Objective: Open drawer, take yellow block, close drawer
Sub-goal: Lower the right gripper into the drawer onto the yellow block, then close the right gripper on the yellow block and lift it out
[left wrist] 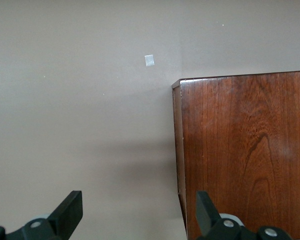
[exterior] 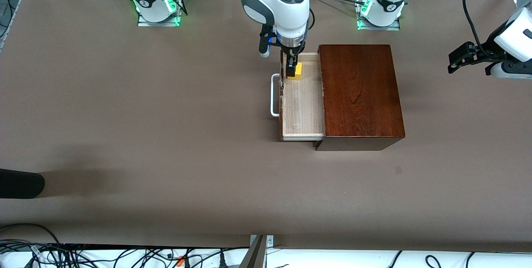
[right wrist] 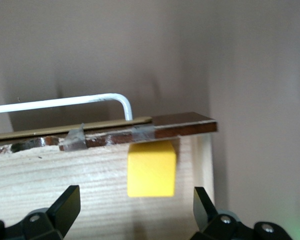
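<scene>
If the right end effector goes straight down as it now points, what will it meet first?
Most likely the yellow block. The right end effector is open above the pulled-out drawer, its fingers either side of the block. Depth is unclear, so a fingertip might reach the drawer floor first.

Drawer (exterior: 302, 106): pale wood tray, dark reddish-brown front panel, white U-shaped handle (exterior: 274, 95); pulled open, frame centre. Yellow block (exterior: 295, 71): small plain cube, upright on tray floor, upper corner, against the front panel.
</scene>
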Controlling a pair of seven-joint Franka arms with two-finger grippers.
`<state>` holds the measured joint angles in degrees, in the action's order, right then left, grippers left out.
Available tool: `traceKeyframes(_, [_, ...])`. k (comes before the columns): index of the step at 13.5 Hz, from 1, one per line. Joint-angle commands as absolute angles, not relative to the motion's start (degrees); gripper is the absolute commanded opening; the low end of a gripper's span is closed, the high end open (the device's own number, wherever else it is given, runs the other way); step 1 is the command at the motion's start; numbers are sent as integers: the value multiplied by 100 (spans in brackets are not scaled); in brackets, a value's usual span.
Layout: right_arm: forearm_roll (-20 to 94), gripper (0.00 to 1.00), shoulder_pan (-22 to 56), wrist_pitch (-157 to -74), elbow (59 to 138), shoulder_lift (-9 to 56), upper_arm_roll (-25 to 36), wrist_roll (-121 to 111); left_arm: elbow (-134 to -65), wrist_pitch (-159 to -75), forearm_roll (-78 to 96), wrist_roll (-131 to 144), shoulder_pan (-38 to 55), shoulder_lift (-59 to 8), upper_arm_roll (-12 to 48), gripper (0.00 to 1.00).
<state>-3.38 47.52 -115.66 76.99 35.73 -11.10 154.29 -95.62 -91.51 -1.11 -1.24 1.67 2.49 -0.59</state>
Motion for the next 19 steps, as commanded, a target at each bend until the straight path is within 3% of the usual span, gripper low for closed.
traceKeyframes(1, [-580,100,4869,-11662,7515,3796,-1055,15513,-9334,-8974,44,-149,141,167,-79,100])
traceKeyframes(15, [-773,100,5019,-12006,7594,4166,-1055,15548,-9334,-8974,44,-132,141,158,-61,100])
traceKeyframes(16, [-773,95,5019,-12006,7611,4175,-1055,15557,-9334,-8974,44,-132,141,158,-62,100])
traceKeyframes(17, [-782,55,5019,-12006,7620,4175,-1055,15548,-9334,-8974,44,-141,141,158,-62,100])
traceKeyframes(18, [-791,26,5019,-12006,7611,4166,-1055,15530,-9334,-8974,44,-141,141,158,-62,100])
traceKeyframes(19, [-782,8,5019,-11988,7611,4149,-1055,15530,-9334,-8974,44,-141,141,158,-62,100])
